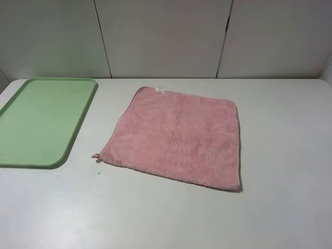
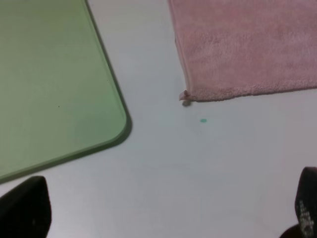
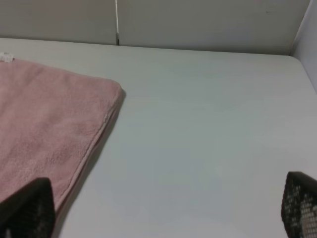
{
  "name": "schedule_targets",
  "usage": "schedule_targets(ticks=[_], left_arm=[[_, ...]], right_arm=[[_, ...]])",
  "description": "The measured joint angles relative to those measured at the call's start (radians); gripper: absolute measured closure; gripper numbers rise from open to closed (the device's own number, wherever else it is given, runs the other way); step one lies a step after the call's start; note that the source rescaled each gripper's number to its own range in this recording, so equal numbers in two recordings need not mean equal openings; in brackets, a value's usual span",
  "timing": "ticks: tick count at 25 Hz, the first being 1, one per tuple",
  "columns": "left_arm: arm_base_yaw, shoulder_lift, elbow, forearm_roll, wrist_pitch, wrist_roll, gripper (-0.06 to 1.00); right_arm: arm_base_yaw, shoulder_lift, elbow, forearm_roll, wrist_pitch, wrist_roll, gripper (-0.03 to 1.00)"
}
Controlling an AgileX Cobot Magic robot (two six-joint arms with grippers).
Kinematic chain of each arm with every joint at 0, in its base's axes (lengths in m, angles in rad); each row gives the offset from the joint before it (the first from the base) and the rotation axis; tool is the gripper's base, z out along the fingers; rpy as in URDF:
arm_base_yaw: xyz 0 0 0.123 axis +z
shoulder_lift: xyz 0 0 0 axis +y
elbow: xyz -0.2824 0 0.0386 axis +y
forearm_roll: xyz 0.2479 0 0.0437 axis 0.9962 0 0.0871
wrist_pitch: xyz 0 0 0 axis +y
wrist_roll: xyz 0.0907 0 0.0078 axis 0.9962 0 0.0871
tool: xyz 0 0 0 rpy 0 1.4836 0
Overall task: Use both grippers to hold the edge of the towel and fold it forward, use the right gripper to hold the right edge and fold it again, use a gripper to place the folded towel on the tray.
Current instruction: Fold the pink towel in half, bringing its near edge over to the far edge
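Observation:
The pink towel [image 1: 179,136] lies flat and unfolded in the middle of the white table, with a white label [image 1: 160,90] at its far hem and a tiny loop [image 1: 95,156] at its near left corner. Its near edge [image 1: 171,175] faces the front. The light green tray [image 1: 39,120] lies at the far left, with nothing on it. Neither arm shows in the high view. My left gripper [image 2: 163,210] hangs open over bare table near the towel's loop [image 2: 184,96] and the tray's corner [image 2: 116,130]. My right gripper [image 3: 163,208] is open beside the towel's right hem [image 3: 101,134].
Grey wall panels [image 1: 166,36] stand along the table's far edge. A small green speck [image 1: 98,173] marks the table just in front of the towel's loop corner. Bare table [image 1: 285,155] stretches to the right of the towel and across the front.

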Motion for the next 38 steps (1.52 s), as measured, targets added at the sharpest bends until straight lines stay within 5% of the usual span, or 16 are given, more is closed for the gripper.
schedule_targets(ticks=[18, 25, 31, 38], left_arm=[[0.000, 0.005, -0.019, 0.000, 0.001, 0.030, -0.03], [0.000, 0.210, -0.112, 0.000, 0.005, 0.107, -0.03], [-0.003, 0.394, -0.209, 0.000, -0.017, 0.162, -0.03], [-0.069, 0.577, -0.296, 0.002, -0.023, 0.264, -0.03]], right_arm=[[0.000, 0.000, 0.000, 0.007, 0.000, -0.005, -0.03], [0.000, 0.053, -0.050, 0.022, -0.040, -0.056, -0.03], [0.000, 0.236, -0.083, 0.045, -0.104, -0.174, -0.03], [0.000, 0.456, -0.083, 0.201, -0.251, -0.384, -0.03]])
